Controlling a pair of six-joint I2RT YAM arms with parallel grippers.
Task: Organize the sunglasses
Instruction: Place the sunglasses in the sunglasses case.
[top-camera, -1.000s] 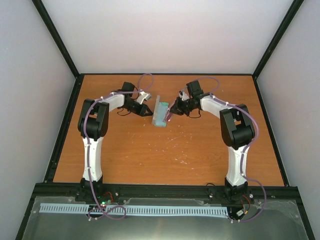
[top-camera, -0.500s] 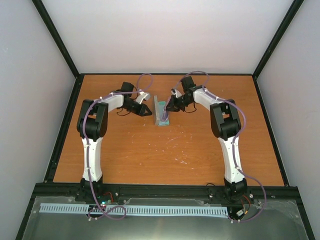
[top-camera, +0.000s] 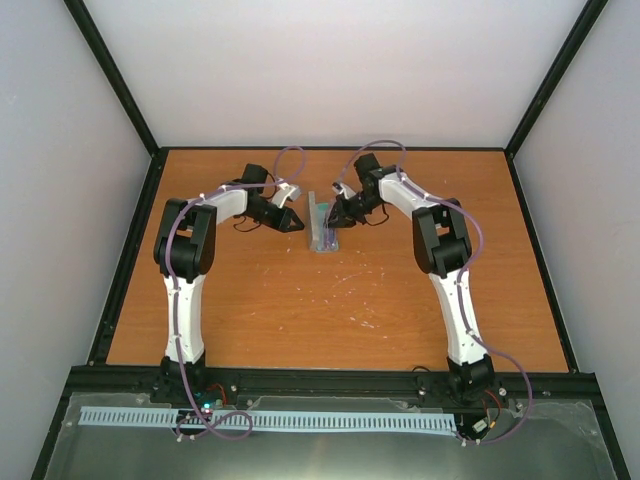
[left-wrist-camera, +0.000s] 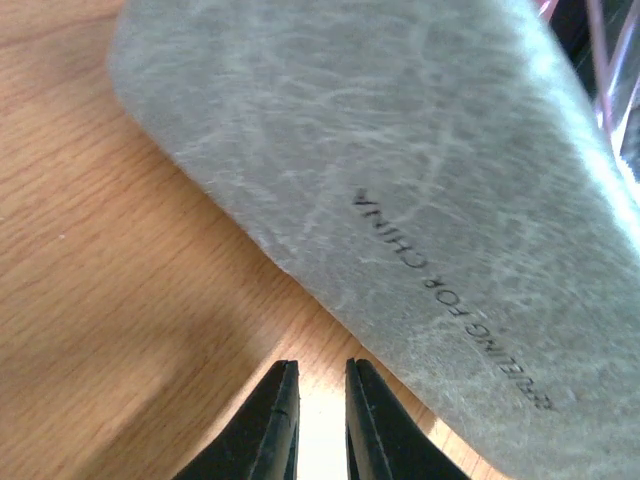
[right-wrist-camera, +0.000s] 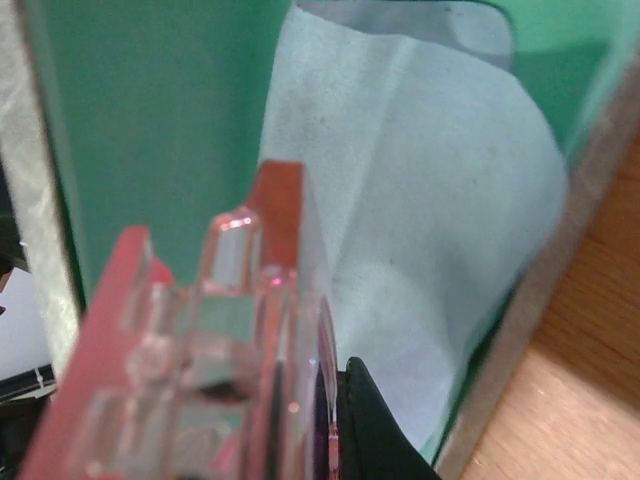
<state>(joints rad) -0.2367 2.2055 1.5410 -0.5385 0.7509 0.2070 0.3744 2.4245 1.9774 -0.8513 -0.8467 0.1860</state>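
Case (top-camera: 320, 224): grey outside, teal lining, standing open on desk (top-camera: 300, 300); we take it as ref pt.
Cloth (right-wrist-camera: 420, 200): light blue, inside case, lying against lining.
Sunglasses (right-wrist-camera: 200, 340): pink see-thru frame, at open side of case, in front of lining & cloth. We can't tell if they touch either one.
Right tool (top-camera: 337, 216): at right side of case, pressed together, pinching sunglasses. One black finger (right-wrist-camera: 365, 430) sits tight against frame.
Left tool (left-wrist-camera: 316, 372): just left of case, facing its grey outer shell. Fingers nearly together w/ thin gap, nothing between them. Tips sit just short of shell, low over desk.
Shell: we read stamped lettering ending "FOR CHINA"; rest too blurred.
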